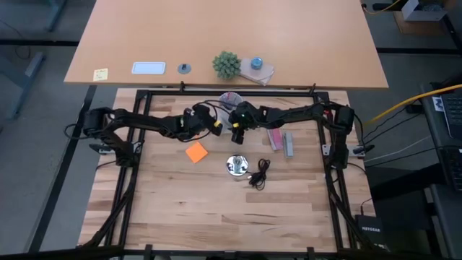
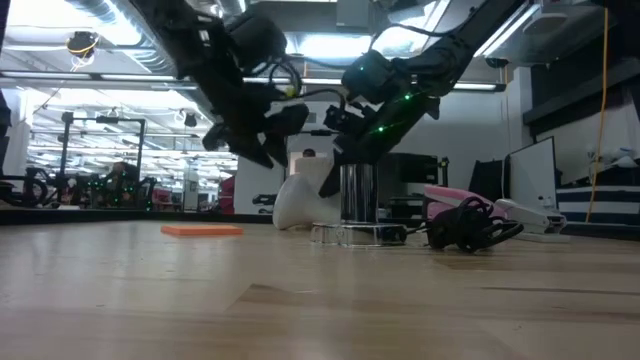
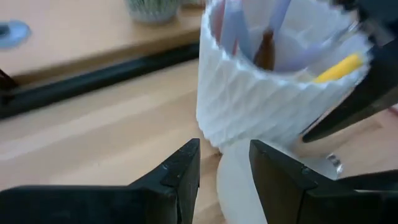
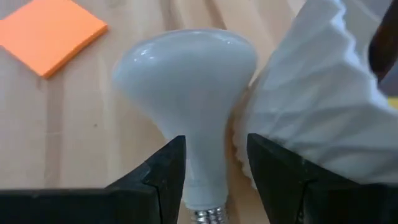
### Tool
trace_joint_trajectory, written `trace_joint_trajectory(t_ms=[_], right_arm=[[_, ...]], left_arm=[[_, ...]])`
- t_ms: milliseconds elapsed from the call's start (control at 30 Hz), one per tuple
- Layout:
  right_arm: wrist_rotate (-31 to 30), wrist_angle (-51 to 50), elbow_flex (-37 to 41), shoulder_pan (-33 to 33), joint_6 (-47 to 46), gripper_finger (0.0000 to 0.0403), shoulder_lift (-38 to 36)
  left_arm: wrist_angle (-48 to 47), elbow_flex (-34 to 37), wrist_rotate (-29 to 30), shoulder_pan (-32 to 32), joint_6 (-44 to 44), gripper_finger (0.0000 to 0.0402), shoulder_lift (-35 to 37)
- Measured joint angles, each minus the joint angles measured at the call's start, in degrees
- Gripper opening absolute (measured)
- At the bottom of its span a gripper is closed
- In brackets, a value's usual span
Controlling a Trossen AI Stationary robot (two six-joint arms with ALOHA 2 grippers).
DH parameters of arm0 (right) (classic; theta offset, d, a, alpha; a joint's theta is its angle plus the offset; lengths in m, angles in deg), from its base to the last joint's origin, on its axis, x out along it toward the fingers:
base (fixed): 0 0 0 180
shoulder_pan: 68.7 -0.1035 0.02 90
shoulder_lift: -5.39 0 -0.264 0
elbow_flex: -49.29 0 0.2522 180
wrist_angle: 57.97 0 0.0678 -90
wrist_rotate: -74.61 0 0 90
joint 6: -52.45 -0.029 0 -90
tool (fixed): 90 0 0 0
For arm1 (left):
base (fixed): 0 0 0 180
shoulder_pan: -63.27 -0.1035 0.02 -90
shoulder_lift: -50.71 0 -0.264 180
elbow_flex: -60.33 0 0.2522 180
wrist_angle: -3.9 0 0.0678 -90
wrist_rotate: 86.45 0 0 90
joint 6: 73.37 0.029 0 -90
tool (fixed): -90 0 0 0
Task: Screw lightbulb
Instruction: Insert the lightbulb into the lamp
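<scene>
The white lightbulb lies on its side on the wooden table, its wide rounded end against the foot of the white ribbed cup of pens. My right gripper is open and straddles the bulb's narrow neck just above the grey screw base. My left gripper is open, facing the cup, with the bulb's wide end showing beyond its fingertips. The silvery fitting stands nearer the table's front, with its black cord beside it. My right gripper has one finger overlapping the side of the bulb's neck, while a strip of table and cup shows between the neck and the other finger. I cannot tell whether it touches the neck.
An orange sticky note lies left of the fitting. A pink thing and a grey thing lie to the right. Behind the black frame rail, a desk holds a small green plant. Bare wood lies toward the near edge.
</scene>
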State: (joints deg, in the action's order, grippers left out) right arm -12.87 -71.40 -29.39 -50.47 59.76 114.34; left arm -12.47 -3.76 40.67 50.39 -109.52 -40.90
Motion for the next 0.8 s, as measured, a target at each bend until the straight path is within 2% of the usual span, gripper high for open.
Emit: trace_joint_trajectory(t_ms=[100, 233, 433, 700, 800], right_arm=[[1.6, -0.3, 0.0, -0.2, 0.5, 0.0175, 0.0], [5.2, -0.5, 0.0, -0.2, 0.9, 0.0175, 0.0], [5.5, -1.1, 0.0, -0.2, 1.6, 0.0175, 0.0], [7.8, -3.6, 0.0, -0.3, 1.6, 0.0175, -0.1], [9.4, -3.7, 0.0, -0.6, -1.7, 0.0175, -0.1]], left_arm=[[-0.1, 0.0, -3.6, -1.3, -1.1, 0.0131, -1.7], [-0.2, 0.0, -5.3, -1.9, -2.7, 0.0131, -4.0], [1.1, 0.0, -9.3, -1.8, -2.9, 0.0131, -6.3], [5.0, 0.0, -10.5, -1.8, -2.9, 0.0131, -7.5], [5.2, 0.0, -10.8, -1.7, -2.9, 0.0131, -7.3]])
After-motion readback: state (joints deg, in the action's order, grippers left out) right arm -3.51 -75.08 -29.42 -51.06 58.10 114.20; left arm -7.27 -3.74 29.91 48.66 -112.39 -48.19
